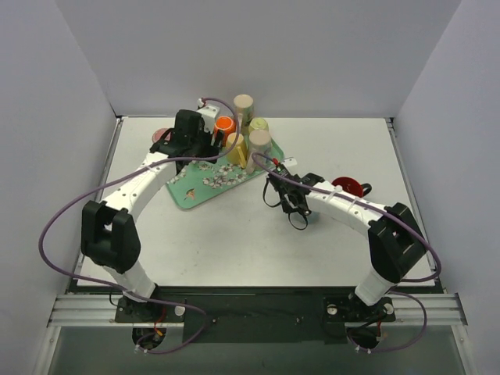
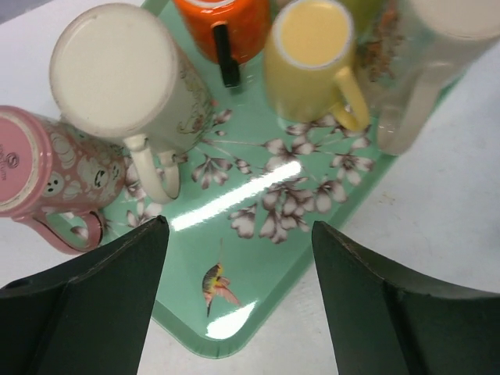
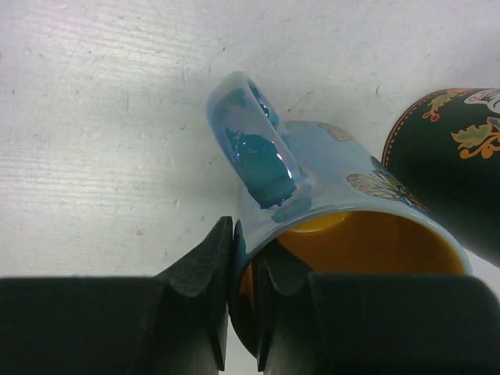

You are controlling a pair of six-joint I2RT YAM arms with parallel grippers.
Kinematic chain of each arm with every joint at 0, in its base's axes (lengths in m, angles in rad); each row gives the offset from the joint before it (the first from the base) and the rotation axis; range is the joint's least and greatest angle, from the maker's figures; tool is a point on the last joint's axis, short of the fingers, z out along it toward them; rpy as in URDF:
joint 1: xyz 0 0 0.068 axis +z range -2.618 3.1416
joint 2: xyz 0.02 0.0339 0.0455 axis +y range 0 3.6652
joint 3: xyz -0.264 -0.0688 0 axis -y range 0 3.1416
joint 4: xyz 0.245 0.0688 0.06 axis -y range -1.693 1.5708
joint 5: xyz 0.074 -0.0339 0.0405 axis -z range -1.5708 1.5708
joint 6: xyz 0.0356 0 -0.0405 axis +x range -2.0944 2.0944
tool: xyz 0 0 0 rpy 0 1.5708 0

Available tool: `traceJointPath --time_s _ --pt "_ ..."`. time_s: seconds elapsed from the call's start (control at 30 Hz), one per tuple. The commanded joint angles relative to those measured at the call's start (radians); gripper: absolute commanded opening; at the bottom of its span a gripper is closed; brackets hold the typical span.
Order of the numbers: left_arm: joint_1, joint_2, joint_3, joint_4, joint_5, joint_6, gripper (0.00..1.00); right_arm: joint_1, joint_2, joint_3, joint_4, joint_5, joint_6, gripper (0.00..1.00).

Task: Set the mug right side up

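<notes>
Blue butterfly mug (image 3: 367, 195): on the table (image 3: 94, 117), right of centre, apparently on its side. Long axis points away from the right gripper (image 3: 244, 262), mouth toward it, handle uppermost.
Right gripper: fingers narrow, pinching the rim, one inside.
Left gripper (image 2: 238, 258): wide, empty, well apart.

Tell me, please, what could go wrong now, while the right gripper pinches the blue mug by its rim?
1. The right gripper holds only a thin part of the glossy rim of the blue mug, one finger inside and one outside. The mug may slip or rotate in the jaws when lifted.
2. The dark mug is very close beside it. Swinging the blue mug upright could knock it.
</notes>
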Motion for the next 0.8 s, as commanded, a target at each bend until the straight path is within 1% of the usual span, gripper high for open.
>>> traceJointPath --time_s 0.0,0.07,0.13,0.17,0.27,0.3,0.4,0.53,0.57,0.63,0.67,0.7,0.73,0.77 --pt "0.058 0.062 0.046 0.121 -0.14 -0.001 0.84 -0.018 -0.015 0.059 -0.005 0.065 0.011 0.0" --pt "0.072 0.094 0.045 0.145 -0.153 0.032 0.84 -0.019 -0.008 0.059 -0.003 0.055 0.011 0.01" --pt "0.086 0.132 0.039 0.18 -0.166 0.061 0.82 -0.021 -0.005 0.066 -0.008 0.033 0.011 0.09" --pt "0.099 0.145 0.04 0.19 -0.177 0.072 0.82 -0.021 -0.006 0.066 -0.008 0.03 0.014 0.11" --pt "0.124 0.21 0.055 0.225 -0.18 0.09 0.79 -0.021 -0.021 0.059 -0.005 0.021 0.014 0.12" --pt "0.132 0.223 0.06 0.233 -0.188 0.102 0.76 -0.023 -0.023 0.056 -0.004 0.016 0.014 0.12" --pt "0.144 0.278 0.086 0.243 -0.203 0.116 0.76 -0.026 -0.021 0.052 0.001 0.011 0.016 0.11" --pt "0.17 0.316 0.091 0.268 -0.188 0.113 0.75 -0.03 -0.011 0.032 0.026 0.004 0.016 0.12" --pt "0.176 0.32 0.089 0.274 -0.176 0.113 0.75 -0.033 -0.012 0.024 0.042 -0.01 0.017 0.16" --pt "0.188 0.315 0.075 0.283 -0.141 0.112 0.75 -0.042 -0.026 -0.002 0.064 -0.025 0.03 0.3" --pt "0.193 0.315 0.075 0.283 -0.125 0.11 0.75 -0.041 -0.032 -0.017 0.067 -0.027 0.033 0.4" --pt "0.194 0.315 0.074 0.285 -0.099 0.112 0.75 -0.044 -0.047 -0.02 0.072 -0.024 0.033 0.43" --pt "0.199 0.315 0.075 0.283 -0.088 0.112 0.69 -0.043 -0.064 -0.026 0.073 -0.025 0.034 0.49" --pt "0.199 0.32 0.08 0.282 -0.078 0.112 0.63 -0.041 -0.069 -0.028 0.073 -0.027 0.033 0.5"
